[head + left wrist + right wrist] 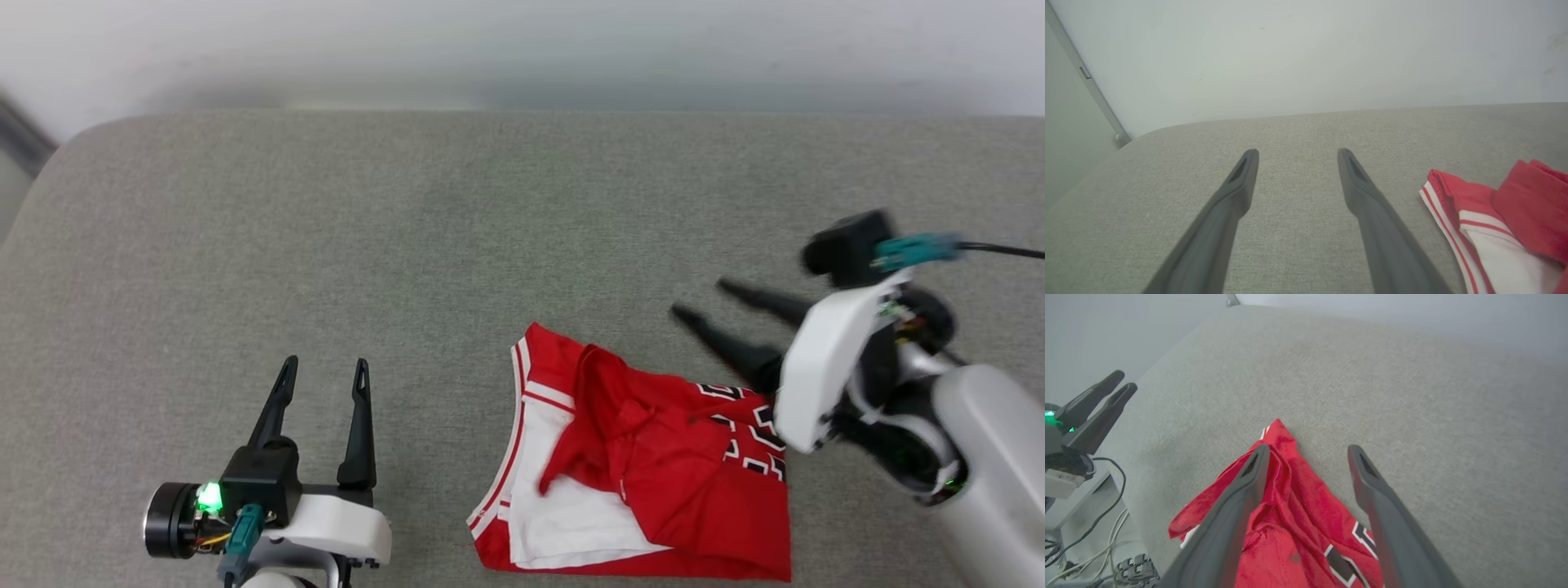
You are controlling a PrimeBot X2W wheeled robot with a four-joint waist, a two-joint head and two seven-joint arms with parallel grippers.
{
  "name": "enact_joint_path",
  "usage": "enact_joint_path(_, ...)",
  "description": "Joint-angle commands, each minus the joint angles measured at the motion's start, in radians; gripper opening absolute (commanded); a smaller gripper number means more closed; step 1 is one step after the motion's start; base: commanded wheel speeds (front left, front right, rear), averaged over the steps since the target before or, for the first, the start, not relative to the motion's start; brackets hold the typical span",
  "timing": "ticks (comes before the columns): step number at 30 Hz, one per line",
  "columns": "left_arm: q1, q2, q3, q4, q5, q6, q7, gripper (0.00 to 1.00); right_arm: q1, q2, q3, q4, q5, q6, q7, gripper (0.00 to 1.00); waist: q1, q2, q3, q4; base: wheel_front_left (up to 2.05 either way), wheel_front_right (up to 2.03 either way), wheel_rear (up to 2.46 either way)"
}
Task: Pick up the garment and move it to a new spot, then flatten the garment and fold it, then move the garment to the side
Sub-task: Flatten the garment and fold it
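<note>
Garment: red shiny jersey with white trim (653,457), bunched on the grey woven surface (408,245); long axis unclear.
Right gripper (700,297): nearer arm; I hold it at the garment's right edge, tilted down, jaws wide apart, empty.
Left gripper (325,361): well left of the garment, jaws parted, empty.
Next: I judge a right-hand pinch.

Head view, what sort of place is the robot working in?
Probably an indoor test room or lab: a wide grey fabric-covered surface set against a plain pale wall, loose cables beside it, and a single garment laid out on it.
</note>
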Motion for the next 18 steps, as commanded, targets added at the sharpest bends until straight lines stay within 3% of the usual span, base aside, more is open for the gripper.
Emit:
enact_joint_path(1, 0.015, 0.002, 0.004, -0.003, 0.007, -0.004, -0.002, 1.0, 0.016, -0.01, -0.035, -0.012, -0.032, 0.0, -0.056, 1.0, 0.0, 0.0, -0.018, -0.018, 0.0, 0.0, 0.0)
enact_joint_path(9, 0.052, 0.005, 0.026, -0.017, 0.005, -0.006, -0.002, 1.0, 0.117, 0.096, -0.343, -0.032, -0.291, 0.0, -0.428, 1.0, 0.0, 0.0, -0.05, -0.057, 0.0, 0.0, 0.0)
enact_joint_path(18, 0.078, 0.005, 0.038, -0.024, 0.005, -0.015, -0.002, 1.0, 0.297, 0.2, -0.458, -0.044, -0.474, 0.0, -0.704, 1.0, 0.0, 0.0, -0.072, -0.075, 0.0, 0.0, 0.0)
